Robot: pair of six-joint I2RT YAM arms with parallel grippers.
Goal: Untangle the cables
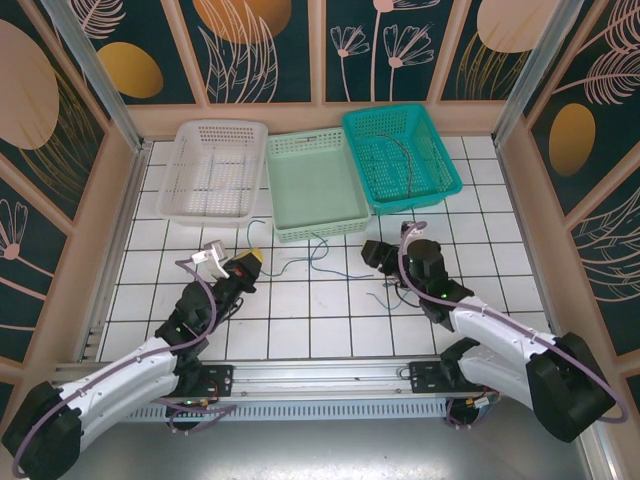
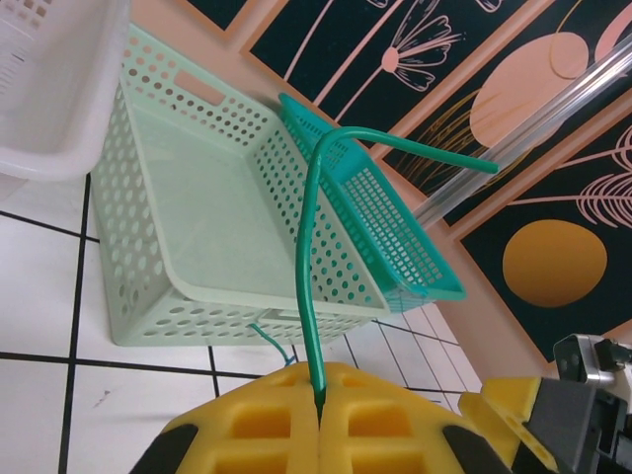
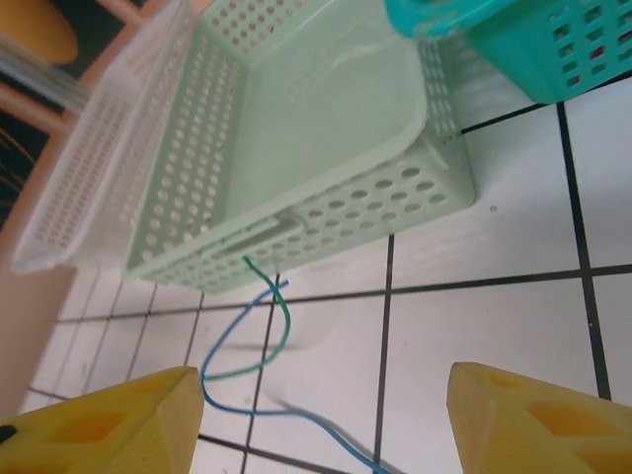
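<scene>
Untangling in progress, judged partly done. Left hand, yellow pads pressed fully together, pinches one green cable that rises from between the pads and arches over toward the pale green basket. Right hand, fingers spread wide and holding nothing, hangs well above the worktop near that basket's front wall. Below it a blue cable lies in loose curves on the tiles, crossed by a green length; whether this is the strand the left hand holds cannot be told. In the top view one cable already lies inside the teal basket, far right, apart from the rest. A further small cluster of wires lies on the worktop beside the right arm, partly hidden. Left to do, by this judgement: part the blue and green strands and clear those on the tiles. The white basket stands far left. No brand, label or writing can be read
</scene>
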